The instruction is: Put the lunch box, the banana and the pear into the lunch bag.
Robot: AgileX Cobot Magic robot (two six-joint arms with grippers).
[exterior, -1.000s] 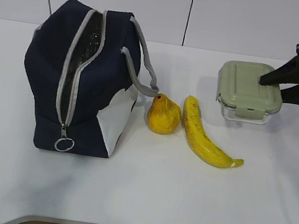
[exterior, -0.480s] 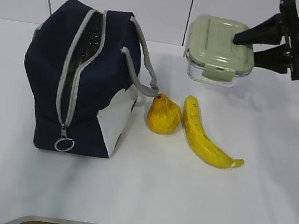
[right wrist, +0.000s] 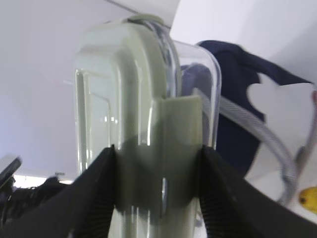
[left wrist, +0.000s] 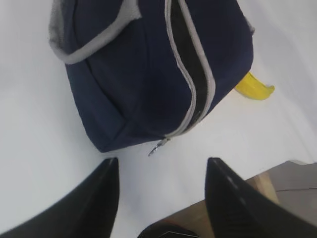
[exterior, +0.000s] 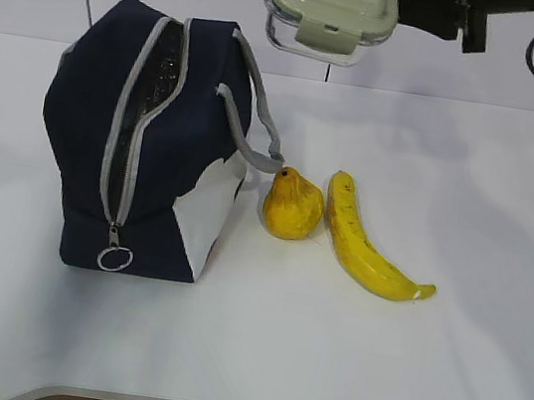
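Lunch box, clear with a sage-green lid, we see pinched in the right fingers above the navy fabric lunch bag; left fingers spread, seemingly empty.

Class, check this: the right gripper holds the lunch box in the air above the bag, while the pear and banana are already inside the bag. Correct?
Not quite. The pear and banana lie on the table beside the lunch bag, as the exterior view shows. The right gripper does hold the lunch box aloft.
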